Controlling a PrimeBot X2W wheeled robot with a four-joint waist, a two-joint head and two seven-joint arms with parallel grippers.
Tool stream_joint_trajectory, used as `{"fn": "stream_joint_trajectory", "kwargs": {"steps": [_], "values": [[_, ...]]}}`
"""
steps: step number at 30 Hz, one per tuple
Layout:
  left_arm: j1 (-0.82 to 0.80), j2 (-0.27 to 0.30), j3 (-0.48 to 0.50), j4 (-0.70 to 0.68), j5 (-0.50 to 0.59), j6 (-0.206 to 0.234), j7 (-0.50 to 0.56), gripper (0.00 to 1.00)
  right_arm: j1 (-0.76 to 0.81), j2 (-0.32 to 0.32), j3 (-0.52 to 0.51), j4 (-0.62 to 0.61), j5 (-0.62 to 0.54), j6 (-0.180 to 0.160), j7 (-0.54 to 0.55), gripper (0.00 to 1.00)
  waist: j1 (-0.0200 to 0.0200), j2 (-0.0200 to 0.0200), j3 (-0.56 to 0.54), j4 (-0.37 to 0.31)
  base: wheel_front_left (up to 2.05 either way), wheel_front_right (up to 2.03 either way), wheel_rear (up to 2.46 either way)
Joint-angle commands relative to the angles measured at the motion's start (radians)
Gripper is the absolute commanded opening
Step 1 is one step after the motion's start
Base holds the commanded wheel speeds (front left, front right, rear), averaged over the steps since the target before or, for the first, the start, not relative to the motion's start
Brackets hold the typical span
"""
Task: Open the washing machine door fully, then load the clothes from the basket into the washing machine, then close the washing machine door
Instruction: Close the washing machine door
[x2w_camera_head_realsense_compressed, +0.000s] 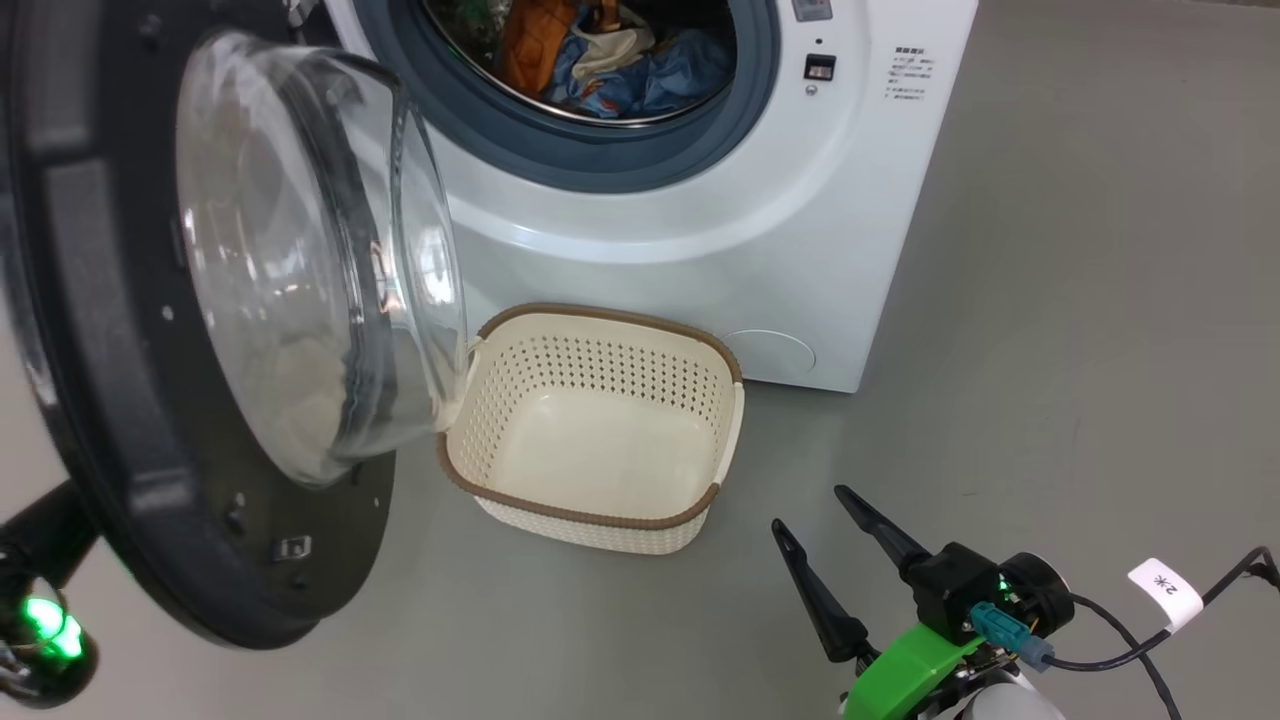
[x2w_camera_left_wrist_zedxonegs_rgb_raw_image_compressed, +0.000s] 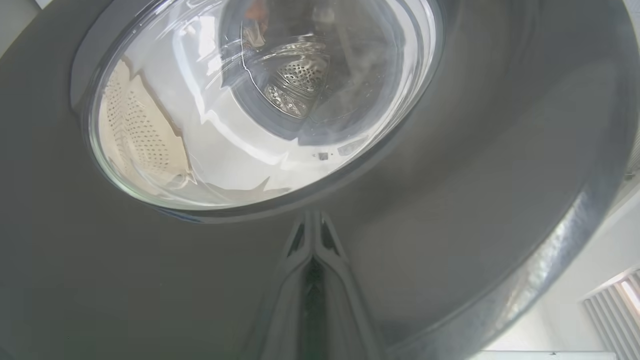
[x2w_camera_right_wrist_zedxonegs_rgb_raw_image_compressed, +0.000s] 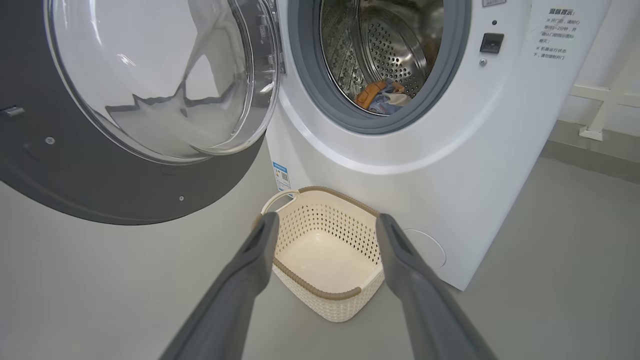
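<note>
The washing machine (x2w_camera_head_realsense_compressed: 700, 230) (x2w_camera_right_wrist_zedxonegs_rgb_raw_image_compressed: 400, 175) stands with its round door (x2w_camera_head_realsense_compressed: 120, 400) (x2w_camera_right_wrist_zedxonegs_rgb_raw_image_compressed: 100, 170) swung out to the left, the glass bowl (x2w_camera_head_realsense_compressed: 310, 260) facing the drum. The clothes (x2w_camera_head_realsense_compressed: 620, 60) (x2w_camera_right_wrist_zedxonegs_rgb_raw_image_compressed: 382, 97), blue, cream and orange, lie inside the steel drum. In front of the machine the basket (x2w_camera_head_realsense_compressed: 610, 315) (x2w_camera_right_wrist_zedxonegs_rgb_raw_image_compressed: 325, 230) sits on the floor with nothing in it. My left gripper (x2w_camera_left_wrist_zedxonegs_rgb_raw_image_compressed: 312, 217) is shut, its tips against the door's glossy outer face (x2w_camera_left_wrist_zedxonegs_rgb_raw_image_compressed: 450, 175) below the glass. My right gripper (x2w_camera_head_realsense_compressed: 810, 508) (x2w_camera_right_wrist_zedxonegs_rgb_raw_image_compressed: 326, 220) is open, low and to the right of the basket.
Grey floor (x2w_camera_head_realsense_compressed: 1050, 350) spreads to the right of the machine. My left wrist (x2w_camera_head_realsense_compressed: 40, 620), lit green, is behind the door's lower edge. A white rail (x2w_camera_right_wrist_zedxonegs_rgb_raw_image_compressed: 600, 115) runs along the wall at the right. A tagged cable (x2w_camera_head_realsense_compressed: 1165, 590) trails from my right wrist.
</note>
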Motion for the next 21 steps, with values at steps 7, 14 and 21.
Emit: {"fn": "stream_joint_trajectory", "kwargs": {"steps": [7, 14, 21], "values": [[0.034, -0.054, 0.007, -0.079, -0.029, 0.01, 0.007, 0.0, 0.006, 0.013, 0.011, -0.034, 0.023, 0.003, -0.013, 1.0, 0.0, -0.0001, -0.01, -0.034, 0.0, 0.0, 0.0], [0.056, -0.104, -0.003, -0.097, -0.04, 0.009, -0.008, 0.0, 0.016, 0.013, -0.009, -0.041, 0.029, 0.003, -0.013, 1.0, 0.0, -0.0001, -0.028, -0.066, 0.0, 0.0, 0.0], [0.071, -0.138, -0.035, -0.095, -0.054, 0.005, -0.04, 0.0, 0.033, 0.013, -0.024, -0.038, 0.033, 0.003, -0.013, 1.0, 0.0, -0.0001, -0.049, -0.105, 0.0, 0.0, 0.0]]}}
